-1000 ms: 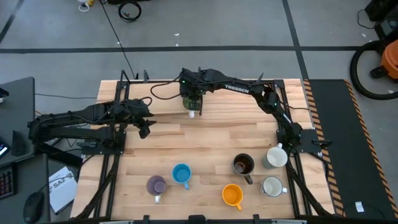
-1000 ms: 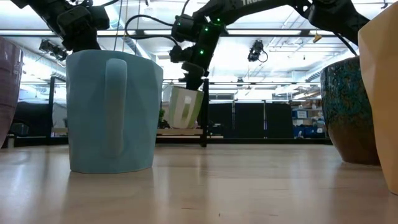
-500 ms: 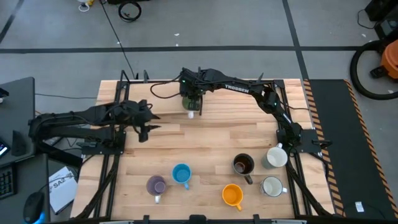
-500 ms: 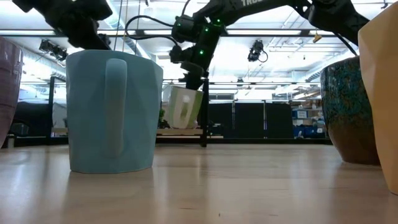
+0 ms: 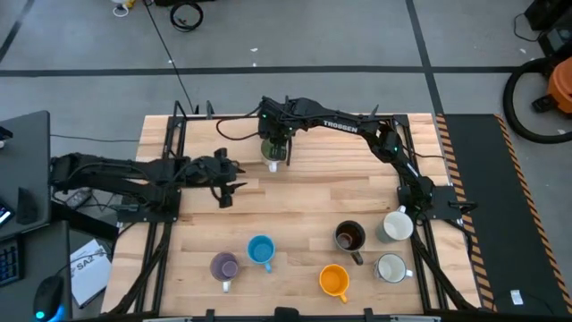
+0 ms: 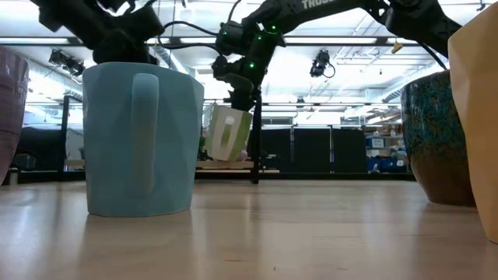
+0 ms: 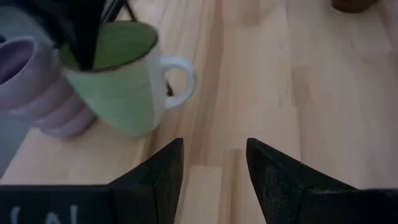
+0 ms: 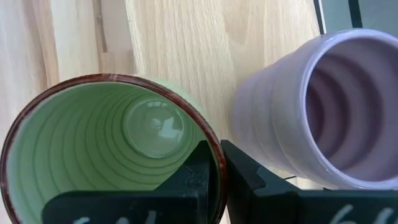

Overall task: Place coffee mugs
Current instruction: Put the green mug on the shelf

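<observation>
Pinching the green mug [image 8: 112, 155] by its brown-edged ribbed rim, the right gripper [image 8: 221, 171] is clenched; left gripper [image 7: 211, 165] released.

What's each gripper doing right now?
Left gripper: open, holding nothing.
Right gripper: shut on the green mug, pinching its rim.

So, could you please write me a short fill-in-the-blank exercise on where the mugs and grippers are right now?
1. The right gripper is shut on the rim of the ____ mug.
2. Right beside it stands a ____ mug.
3. The left gripper is ____ and holds nothing.
4. The blue mug stands between a lilac mug and the ____ mug.

Missing: green; lilac; open; orange
</observation>
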Motion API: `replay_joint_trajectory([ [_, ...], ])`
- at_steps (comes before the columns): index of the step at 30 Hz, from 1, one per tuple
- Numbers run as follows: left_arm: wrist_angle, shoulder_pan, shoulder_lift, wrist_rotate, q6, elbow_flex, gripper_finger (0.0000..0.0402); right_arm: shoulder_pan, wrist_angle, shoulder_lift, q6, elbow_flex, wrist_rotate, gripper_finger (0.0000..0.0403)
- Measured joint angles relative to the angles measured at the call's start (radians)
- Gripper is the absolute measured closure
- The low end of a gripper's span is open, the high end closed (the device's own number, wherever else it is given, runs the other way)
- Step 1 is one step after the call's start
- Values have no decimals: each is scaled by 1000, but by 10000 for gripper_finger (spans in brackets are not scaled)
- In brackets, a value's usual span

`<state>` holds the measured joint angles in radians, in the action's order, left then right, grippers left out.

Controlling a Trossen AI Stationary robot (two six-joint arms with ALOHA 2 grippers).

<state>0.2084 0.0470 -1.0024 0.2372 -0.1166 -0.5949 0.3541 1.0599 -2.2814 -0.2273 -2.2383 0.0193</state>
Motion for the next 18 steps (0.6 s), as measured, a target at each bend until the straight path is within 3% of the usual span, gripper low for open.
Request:
replay_joint_trajectory([
  [12, -251, 12, -226, 154, -210, -1, 221, 0, 16, 0, 32, 0, -50, 372],
  [18, -286, 9, -275, 131, -212, -1, 221, 1, 16, 0, 97, 1, -53, 372],
])
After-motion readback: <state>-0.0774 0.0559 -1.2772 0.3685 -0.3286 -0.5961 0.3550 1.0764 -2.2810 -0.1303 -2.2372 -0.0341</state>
